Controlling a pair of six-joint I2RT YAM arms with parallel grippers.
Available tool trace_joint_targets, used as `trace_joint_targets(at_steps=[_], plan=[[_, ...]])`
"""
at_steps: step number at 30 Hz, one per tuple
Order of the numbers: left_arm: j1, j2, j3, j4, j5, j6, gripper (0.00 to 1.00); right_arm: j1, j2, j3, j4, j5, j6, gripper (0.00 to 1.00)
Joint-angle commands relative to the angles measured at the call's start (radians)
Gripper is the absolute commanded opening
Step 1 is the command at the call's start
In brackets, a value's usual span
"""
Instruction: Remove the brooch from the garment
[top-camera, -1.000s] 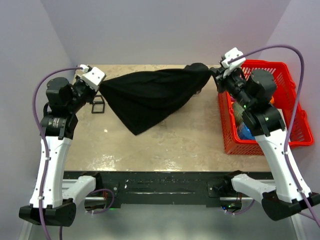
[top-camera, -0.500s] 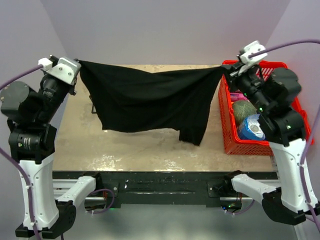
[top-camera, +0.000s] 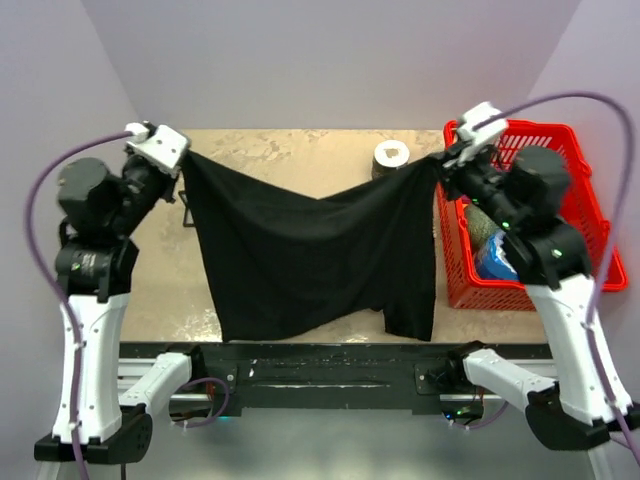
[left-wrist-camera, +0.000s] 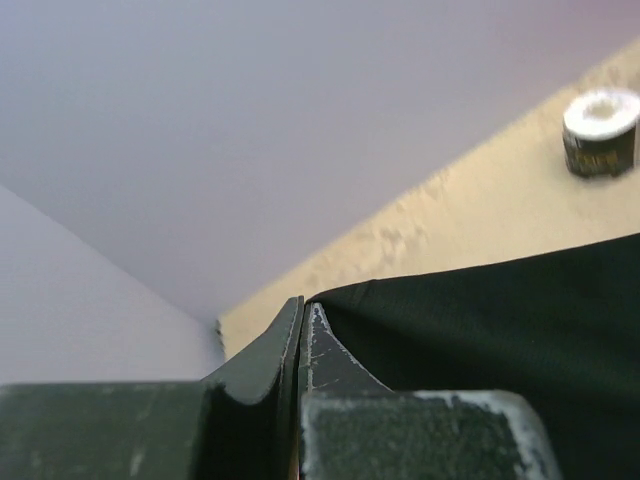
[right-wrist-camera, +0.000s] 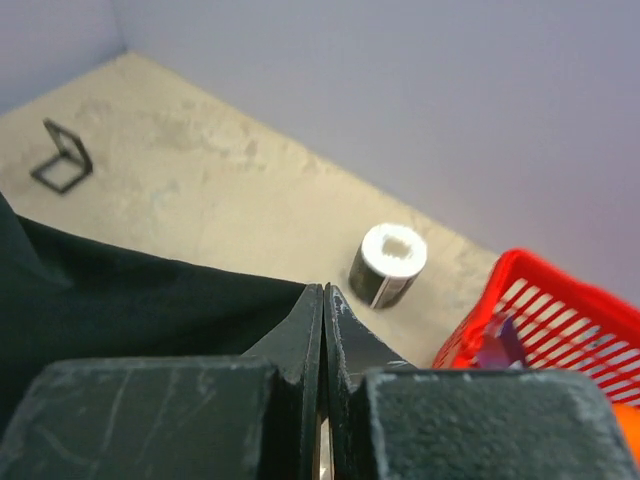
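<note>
The garment (top-camera: 310, 260), a black T-shirt, hangs spread between my two grippers above the table, its lower edge near the table's front. My left gripper (top-camera: 183, 158) is shut on its upper left corner; the cloth (left-wrist-camera: 480, 320) runs off from the tips (left-wrist-camera: 303, 305). My right gripper (top-camera: 436, 163) is shut on its upper right corner; the cloth (right-wrist-camera: 130, 300) shows left of the tips (right-wrist-camera: 323, 290). The brooch is not visible in any view. No label shows.
A red basket (top-camera: 590, 255) with several items stands at the right, also in the right wrist view (right-wrist-camera: 560, 310). A white-topped dark roll (top-camera: 391, 157) stands at the back (right-wrist-camera: 388, 264) (left-wrist-camera: 600, 130). A black square frame (right-wrist-camera: 62, 160) lies at the left.
My left arm has come up with the shirt, which now hangs lower and wider. A second ago it was already held up off the table between the grippers.
</note>
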Motion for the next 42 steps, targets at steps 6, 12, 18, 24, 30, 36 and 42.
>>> trace_joint_targets(at_steps=[6, 12, 18, 24, 30, 36, 42], plan=[[0.003, -0.042, -0.453, -0.067, 0.091, -0.026, 0.00, 0.213, 0.002, -0.482, -0.045, -0.151, -0.060, 0.00], [0.002, -0.158, -0.657, -0.177, 0.113, 0.184, 0.00, 0.242, 0.049, -0.415, -0.317, -0.347, -0.162, 0.48], [0.000, -0.215, -0.797, -0.340, 0.116, 0.529, 0.00, 0.181, 0.298, -0.276, -0.491, -0.381, -0.329, 0.67], [0.000, -0.220, -0.828, -0.329, 0.077, 0.591, 0.00, 0.103, 0.629, -0.125, -0.030, -0.233, -0.092, 0.65], [0.000, -0.175, -0.791, -0.323, 0.053, 0.546, 0.00, 0.115, 0.907, 0.042, 0.048, 0.063, -0.019, 0.66], [0.000, -0.175, -0.784, -0.288, 0.019, 0.520, 0.00, 0.083, 0.962, 0.029, -0.001, 0.140, 0.028, 0.60], [0.000, -0.195, -0.790, -0.254, 0.010, 0.473, 0.00, 0.081, 0.906, -0.059, -0.090, 0.122, 0.065, 0.59]])
